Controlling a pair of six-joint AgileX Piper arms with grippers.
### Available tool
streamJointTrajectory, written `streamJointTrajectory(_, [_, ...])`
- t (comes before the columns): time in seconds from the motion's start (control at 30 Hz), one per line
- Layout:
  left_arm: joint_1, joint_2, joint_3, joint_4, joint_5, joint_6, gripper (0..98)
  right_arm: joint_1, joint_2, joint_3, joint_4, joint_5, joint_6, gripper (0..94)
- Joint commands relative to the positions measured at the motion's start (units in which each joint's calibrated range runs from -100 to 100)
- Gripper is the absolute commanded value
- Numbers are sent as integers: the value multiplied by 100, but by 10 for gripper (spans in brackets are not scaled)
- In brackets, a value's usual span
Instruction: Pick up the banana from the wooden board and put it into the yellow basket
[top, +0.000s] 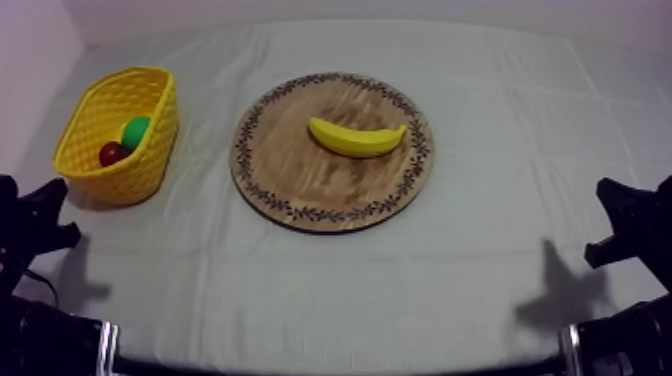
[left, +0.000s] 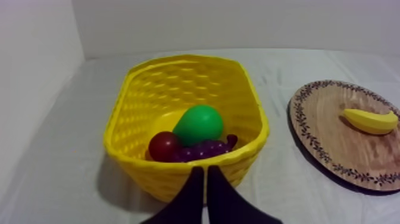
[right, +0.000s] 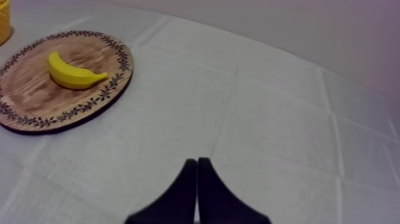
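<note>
Top view: the left gripper (top: 45, 212) and right gripper (top: 618, 218) are raised at the left and right edges, well apart from the banana (top: 357, 138), which lies on the board (top: 300, 185). The basket (top: 135, 170) stands beside it.

Left wrist view: the left fingers (left: 191, 199) are pressed together, near the basket.

Right wrist view: the right fingers (right: 188, 190) are pressed together too, over cloth (right: 268, 107).

I think the pick-up is not begun. Next, an arm must reach the banana and spread its fingers.

You have one banana (top: 357, 138), one round wooden board (top: 300, 180) and one yellow basket (top: 140, 172) on the tabletop. In that basket you can count three fruits: one pear (left: 198, 124), one small red fruit (left: 162, 145) and one bunch of grapes (left: 203, 150).
</note>
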Motion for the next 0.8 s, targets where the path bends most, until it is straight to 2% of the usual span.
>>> streamJointTrajectory(0.0, [171,0,50,226,-68,56,0,0,0,-3,2,-4,0,3])
streamJointTrajectory(0.53, [167,34,-70,182,-11,-22,0,0,0,-3,2,-4,-3,3])
streamJointTrajectory(0.77, [181,617,-830,134,19,33,0,0,0,-3,2,-4,0,3])
